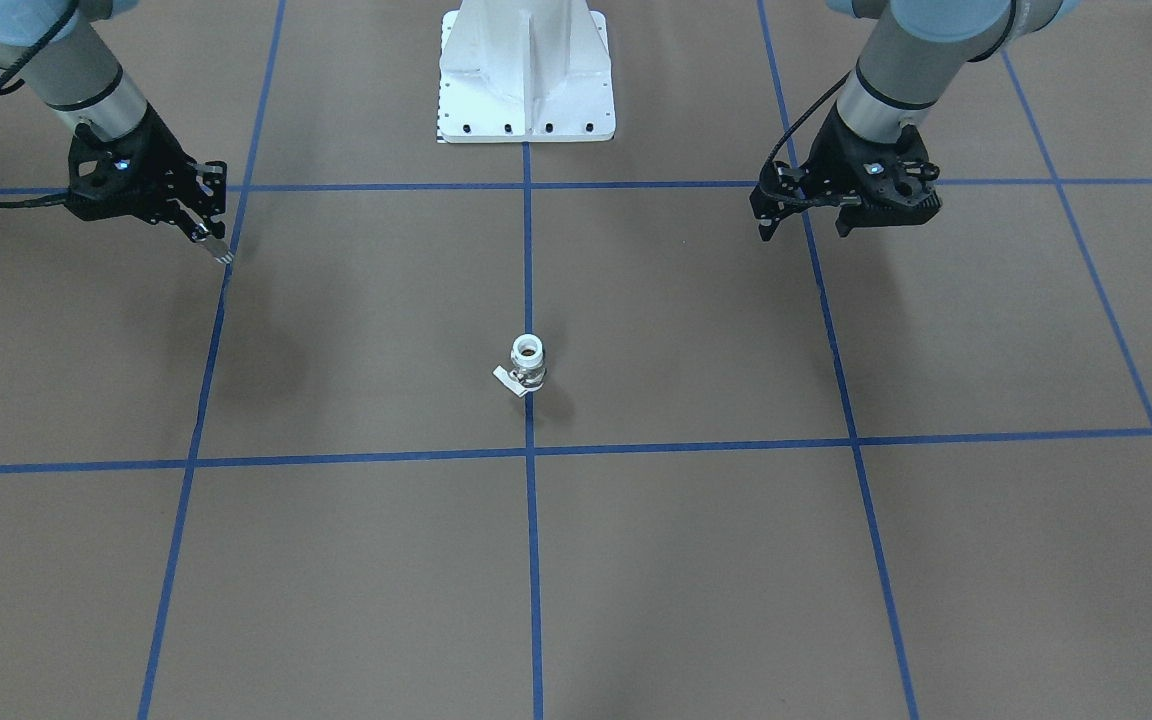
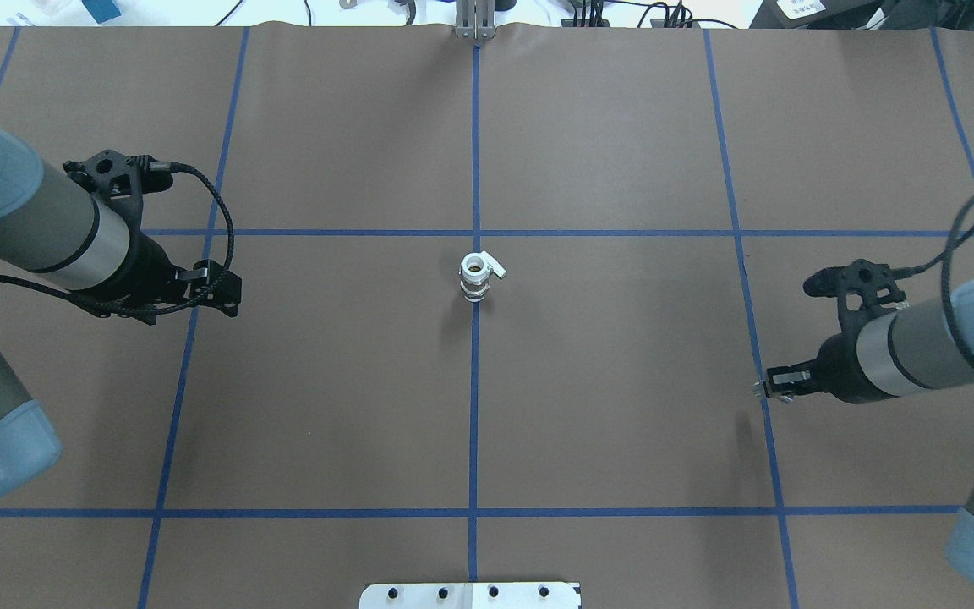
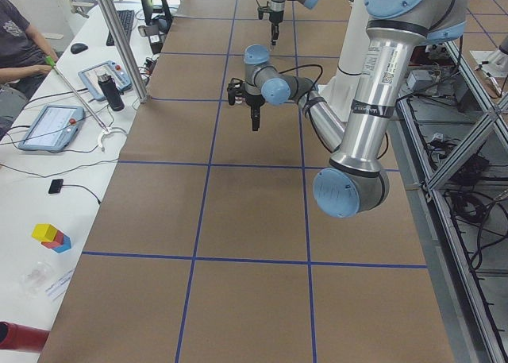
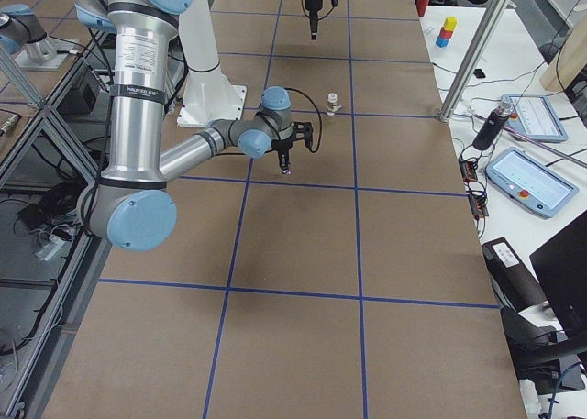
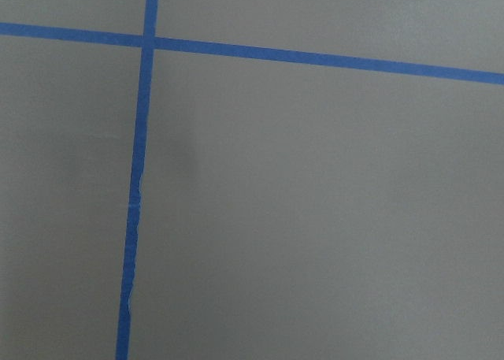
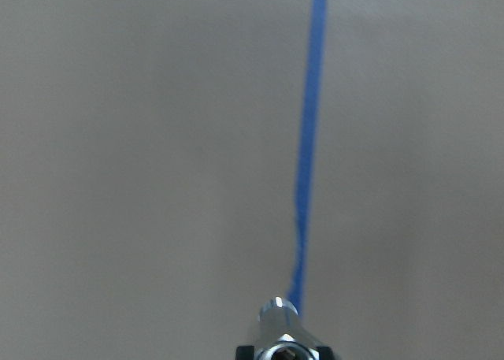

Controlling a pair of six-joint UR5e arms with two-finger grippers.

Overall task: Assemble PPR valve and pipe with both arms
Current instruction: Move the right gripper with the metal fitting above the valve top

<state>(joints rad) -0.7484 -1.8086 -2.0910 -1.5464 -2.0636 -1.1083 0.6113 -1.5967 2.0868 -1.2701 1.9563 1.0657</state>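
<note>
Standing: one PPR valve [image 1: 528, 364] | right hand [image 1: 213, 243] clamped on one pipe [image 6: 277, 333] | left hand [image 1: 804, 230] apart

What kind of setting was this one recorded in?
Probably a robotics lab workcell: a brown table gridded with blue tape, a left arm and right arm mounted at it, and a side desk with teach pendants and a seated person.

Blue tape lines [image 2: 474, 423] cross the brown bench [image 2: 605, 381] in a grid. Along its long edge on the operators' side, a white side table [image 3: 32, 188] carries a tablet [image 3: 49, 127], a dark bottle [image 3: 111, 91] and coloured blocks [image 3: 51, 236]. A seated person [image 3: 20, 41] is at its far end.
</note>
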